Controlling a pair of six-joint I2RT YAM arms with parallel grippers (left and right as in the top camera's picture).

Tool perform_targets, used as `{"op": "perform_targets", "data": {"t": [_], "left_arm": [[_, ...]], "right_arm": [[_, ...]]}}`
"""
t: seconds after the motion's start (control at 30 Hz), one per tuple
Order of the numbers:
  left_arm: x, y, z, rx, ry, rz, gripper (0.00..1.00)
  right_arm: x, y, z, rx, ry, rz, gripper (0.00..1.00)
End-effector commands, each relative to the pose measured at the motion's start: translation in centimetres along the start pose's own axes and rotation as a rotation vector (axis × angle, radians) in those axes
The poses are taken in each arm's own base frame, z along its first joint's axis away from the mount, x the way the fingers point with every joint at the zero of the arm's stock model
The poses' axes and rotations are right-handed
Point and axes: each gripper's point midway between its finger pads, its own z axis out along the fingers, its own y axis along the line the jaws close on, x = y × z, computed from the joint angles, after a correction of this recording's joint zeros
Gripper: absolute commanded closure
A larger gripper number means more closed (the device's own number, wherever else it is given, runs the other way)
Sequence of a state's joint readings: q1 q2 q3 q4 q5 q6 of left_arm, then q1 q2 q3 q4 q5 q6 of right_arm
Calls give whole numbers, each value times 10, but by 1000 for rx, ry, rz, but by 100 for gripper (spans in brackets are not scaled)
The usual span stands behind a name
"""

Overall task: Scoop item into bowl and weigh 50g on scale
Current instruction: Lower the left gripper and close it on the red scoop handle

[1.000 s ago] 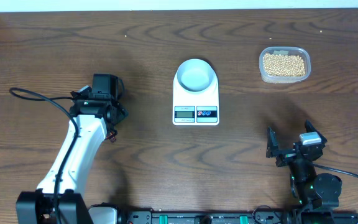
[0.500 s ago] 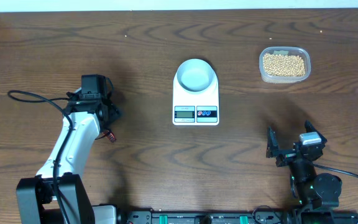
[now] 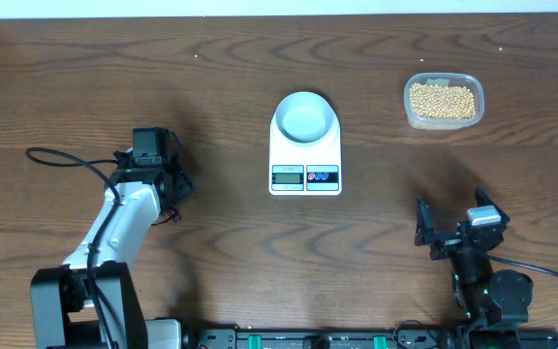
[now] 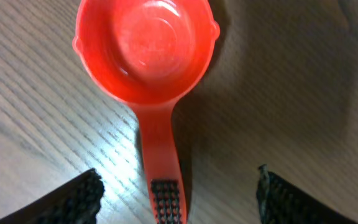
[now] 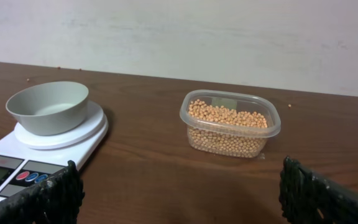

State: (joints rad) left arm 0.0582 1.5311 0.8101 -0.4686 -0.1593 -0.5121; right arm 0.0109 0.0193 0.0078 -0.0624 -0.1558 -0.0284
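L claw (image 4: 178,193) back — wide over scoop (image 4: 145,46)

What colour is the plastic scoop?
The scoop is bright red-orange, clearest in the left wrist view.

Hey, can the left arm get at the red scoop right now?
Probably yes: the scoop lies bare on the table, its handle between the open fingers of the left gripper, nothing covering it.

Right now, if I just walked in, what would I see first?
A bright red scoop lies on the brown table, right under the left gripper, whose jaws are open on either side of its handle. In the middle, a pale bowl sits on a white scale, and a clear tub of yellow beans waits far right.
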Motion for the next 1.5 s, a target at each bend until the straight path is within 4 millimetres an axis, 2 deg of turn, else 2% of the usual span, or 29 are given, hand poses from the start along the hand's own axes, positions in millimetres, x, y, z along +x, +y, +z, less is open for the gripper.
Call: {"op": "perform_targets", "data": {"t": [0.0,0.13,0.33,0.77,0.97,1.27,1.47], "left_arm": [[3,4,10,-31,15,23,24],[7,5,20,-46,39,30,28],[9,4,30,-55,50,32,29],[3,18,35,-70,52,-17,41],[2,17,35,-67,47,-8,50],[1,17,35,-65,44,-9,69],[1,17,35,-65,44,-9,75]], "right_arm": [[2,0,0,1,6,13,1],[2,0,0,1,6,13,1],[2,0,0,1,6,13,1],[2,0,0,1,6,13,1],[2,0,0,1,6,13,1],[2,0,0,1,6,13,1],[2,0,0,1,6,13,1]]}}
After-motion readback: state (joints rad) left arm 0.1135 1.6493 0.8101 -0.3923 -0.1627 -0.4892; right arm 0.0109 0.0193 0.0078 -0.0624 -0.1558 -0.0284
